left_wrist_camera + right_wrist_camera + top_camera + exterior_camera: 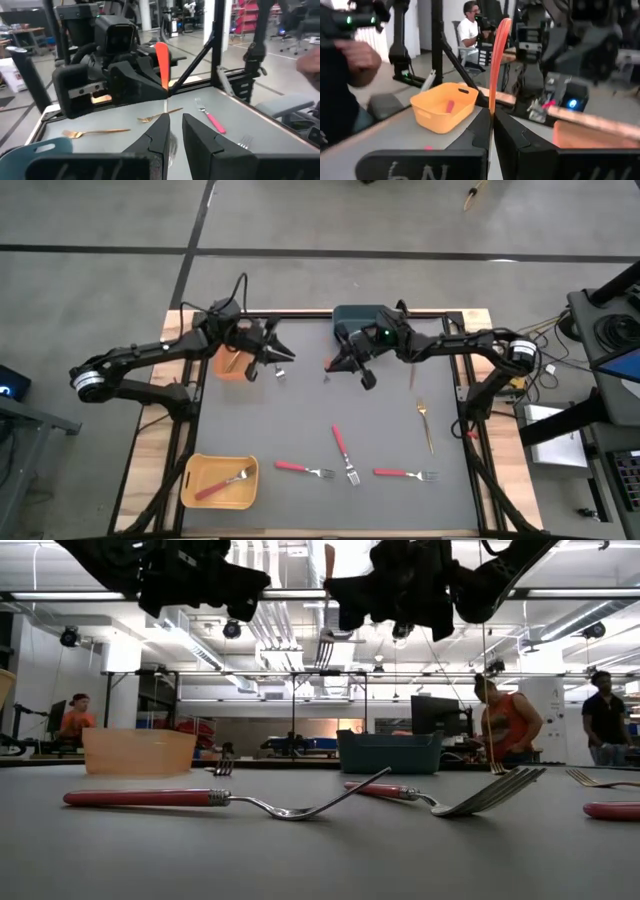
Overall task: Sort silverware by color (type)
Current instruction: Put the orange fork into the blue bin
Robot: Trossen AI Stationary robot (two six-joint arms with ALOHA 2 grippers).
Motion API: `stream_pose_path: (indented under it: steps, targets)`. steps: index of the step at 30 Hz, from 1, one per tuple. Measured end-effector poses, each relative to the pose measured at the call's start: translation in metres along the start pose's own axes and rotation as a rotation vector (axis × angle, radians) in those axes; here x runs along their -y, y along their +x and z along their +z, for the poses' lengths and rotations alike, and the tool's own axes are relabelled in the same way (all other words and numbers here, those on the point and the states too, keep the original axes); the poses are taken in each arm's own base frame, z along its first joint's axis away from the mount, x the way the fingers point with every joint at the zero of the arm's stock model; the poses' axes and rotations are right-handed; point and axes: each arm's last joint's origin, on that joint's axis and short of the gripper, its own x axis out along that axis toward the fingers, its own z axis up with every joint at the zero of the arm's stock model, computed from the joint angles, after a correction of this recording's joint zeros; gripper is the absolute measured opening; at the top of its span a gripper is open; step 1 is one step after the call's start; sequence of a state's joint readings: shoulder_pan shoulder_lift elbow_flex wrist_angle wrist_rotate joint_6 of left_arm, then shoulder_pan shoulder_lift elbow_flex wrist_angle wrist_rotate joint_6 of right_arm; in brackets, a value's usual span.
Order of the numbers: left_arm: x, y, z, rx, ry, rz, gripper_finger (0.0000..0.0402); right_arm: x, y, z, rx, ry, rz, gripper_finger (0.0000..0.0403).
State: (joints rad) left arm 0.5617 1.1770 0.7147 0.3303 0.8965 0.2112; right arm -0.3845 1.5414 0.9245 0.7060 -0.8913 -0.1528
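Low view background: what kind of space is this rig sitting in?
Probably a robotics lab or open workshop. Exposed ceiling ducts and strip lights, long benches with a monitor, and people at work behind the table. The high view shows bare concrete floor.

Both arms reach in over far side of table, wrists angled toward each other. Right gripper (330, 366) near far centre, fingers (512, 135) pinched tight. Left gripper (285, 356) far left, close by, fingers (159, 131) slightly apart.
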Motion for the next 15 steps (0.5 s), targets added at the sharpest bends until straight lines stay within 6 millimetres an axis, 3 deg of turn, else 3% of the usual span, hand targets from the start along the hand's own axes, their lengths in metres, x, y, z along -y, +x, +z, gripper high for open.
stream_pose_path:
  steps: [9,15]
  targets:
    - [0.004,0.0,-0.003,0.024,-0.018,-0.107,0.0049,-0.017,0.016,-0.004,-0.012,-0.598,0.085,0.0008]
    - [0.0,-0.004,-0.001,0.024,-0.058,-0.085,0.0085,-0.02,0.018,-0.001,-0.045,-0.759,0.04,0.0008]
